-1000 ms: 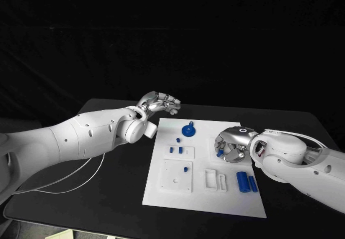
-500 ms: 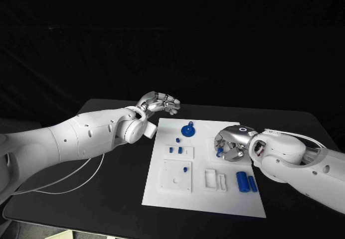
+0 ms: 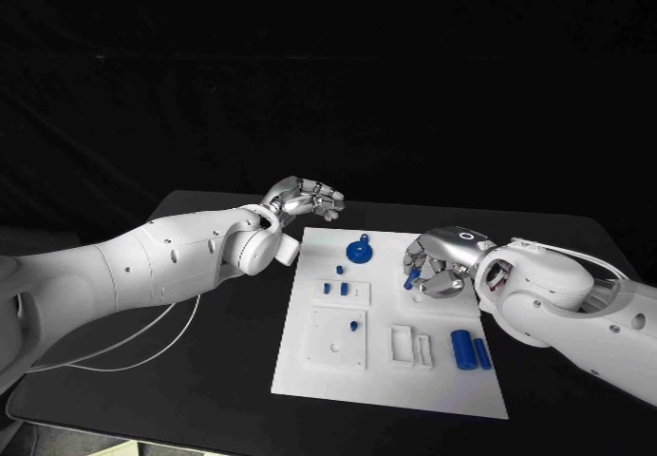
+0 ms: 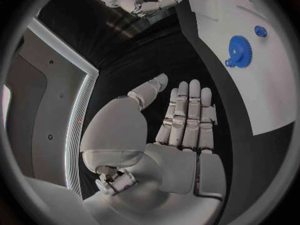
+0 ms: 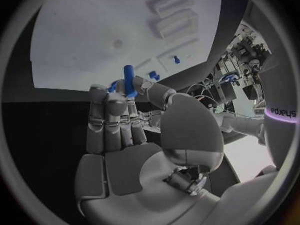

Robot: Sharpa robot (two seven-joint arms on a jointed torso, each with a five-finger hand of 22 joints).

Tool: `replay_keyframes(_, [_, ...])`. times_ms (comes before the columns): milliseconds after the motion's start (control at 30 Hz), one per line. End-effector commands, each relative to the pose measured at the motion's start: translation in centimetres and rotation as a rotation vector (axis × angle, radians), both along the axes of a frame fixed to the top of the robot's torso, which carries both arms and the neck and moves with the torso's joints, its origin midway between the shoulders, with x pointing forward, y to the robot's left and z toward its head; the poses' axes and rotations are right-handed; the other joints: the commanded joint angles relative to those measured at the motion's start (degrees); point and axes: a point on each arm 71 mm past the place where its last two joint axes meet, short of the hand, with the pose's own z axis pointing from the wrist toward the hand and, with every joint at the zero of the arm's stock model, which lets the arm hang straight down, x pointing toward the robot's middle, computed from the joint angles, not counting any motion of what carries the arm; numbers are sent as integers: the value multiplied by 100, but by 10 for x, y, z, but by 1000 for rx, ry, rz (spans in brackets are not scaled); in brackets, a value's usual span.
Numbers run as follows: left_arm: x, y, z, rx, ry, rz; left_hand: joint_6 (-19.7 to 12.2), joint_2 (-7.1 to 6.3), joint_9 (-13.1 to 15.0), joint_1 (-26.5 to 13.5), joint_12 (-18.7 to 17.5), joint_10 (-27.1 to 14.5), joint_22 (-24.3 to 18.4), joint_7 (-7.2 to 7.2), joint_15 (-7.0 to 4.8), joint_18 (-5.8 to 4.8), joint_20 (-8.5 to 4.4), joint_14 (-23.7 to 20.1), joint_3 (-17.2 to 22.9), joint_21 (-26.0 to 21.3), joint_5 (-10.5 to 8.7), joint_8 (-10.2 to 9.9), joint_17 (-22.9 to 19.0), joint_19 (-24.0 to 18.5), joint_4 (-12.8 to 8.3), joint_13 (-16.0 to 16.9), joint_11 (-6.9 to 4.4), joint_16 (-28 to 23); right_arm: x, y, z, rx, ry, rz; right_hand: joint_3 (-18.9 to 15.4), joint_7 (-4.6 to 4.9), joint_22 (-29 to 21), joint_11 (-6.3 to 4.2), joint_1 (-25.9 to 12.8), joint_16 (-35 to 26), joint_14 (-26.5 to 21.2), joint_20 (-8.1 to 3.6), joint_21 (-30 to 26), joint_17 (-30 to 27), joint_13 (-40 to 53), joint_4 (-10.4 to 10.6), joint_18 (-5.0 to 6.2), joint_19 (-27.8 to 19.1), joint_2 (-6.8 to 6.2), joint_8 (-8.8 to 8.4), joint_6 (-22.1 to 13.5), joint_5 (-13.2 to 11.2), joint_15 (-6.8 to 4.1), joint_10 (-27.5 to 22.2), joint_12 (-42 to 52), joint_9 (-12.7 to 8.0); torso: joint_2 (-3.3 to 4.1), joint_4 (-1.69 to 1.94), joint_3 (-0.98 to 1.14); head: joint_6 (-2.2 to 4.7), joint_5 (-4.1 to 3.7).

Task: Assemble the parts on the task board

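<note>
The right hand point(image 3: 441, 266) pinches a small blue peg point(image 5: 129, 80) at its fingertips above the task board point(image 3: 390, 380), toward the board's 2 o'clock edge. The left hand point(image 4: 184, 117) hovers off the board's 10 o'clock corner, fingers partly curled and pressed together, holding nothing. A blue gear point(image 3: 359, 251) lies at the board's 12 o'clock; two blue cylinders point(image 3: 470, 348) lie at 4 o'clock.

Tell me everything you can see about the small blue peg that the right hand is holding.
The blue peg is a short, smooth cylinder of plain blue, plastic by its look. The right hand pinches its upper part between the fingers, so its flat lower end stands free. It is lifted above the right side of the white task board, touching only those fingers. In the head view it shows as a small blue stub.
</note>
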Motion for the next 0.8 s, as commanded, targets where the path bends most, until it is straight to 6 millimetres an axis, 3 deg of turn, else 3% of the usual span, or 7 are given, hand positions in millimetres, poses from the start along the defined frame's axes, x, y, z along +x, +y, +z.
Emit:
replay_keyframes(33, [0,-2,1,-10,-5,-12,-39,8,-8,-6,-10,-25,8,5,15,69,29,24,-14,-20,19,14,10,-24,4,-8,1,-40,-4,7,3,106,25,-9,32,4,103,-10,-18,25,-52,-14,20,-8,6,-4,262,-26,18,35,44,-7,-87,223,38,81,7,-5,0,6,1])
replay_keyframes(267, [0,-4,1,-12,-5,-17,-39,8,-9,-4,-10,-25,9,5,15,69,29,25,-14,-21,19,15,15,-24,4,-8,1,-43,-15,38,6,162,50,72,47,8,100,-6,-24,21,-61,-23,20,-24,20,-11,262,-39,20,33,31,-7,-83,205,32,91,6,-7,1,-7,21])
replay_keyframes(567, [0,-7,1,-14,-3,-24,-40,9,-9,-3,-9,-25,11,6,15,69,30,26,-14,-23,19,16,21,-23,4,-9,1,-47,-43,80,-13,143,124,198,35,11,100,-3,-40,23,-64,-33,26,-41,40,-37,262,-49,47,32,21,-2,-80,196,30,104,6,5,1,-22,53])
replay_keyframes(800, [0,-9,1,-14,-3,-26,-40,9,-9,-4,-9,-25,13,6,15,69,30,27,-15,-25,19,16,26,-23,5,-10,1,-50,-54,92,-26,104,118,243,7,12,101,-2,-65,31,-66,-42,38,-67,76,-97,262,-61,94,33,17,3,-79,189,32,124,7,7,-6,-54,85])
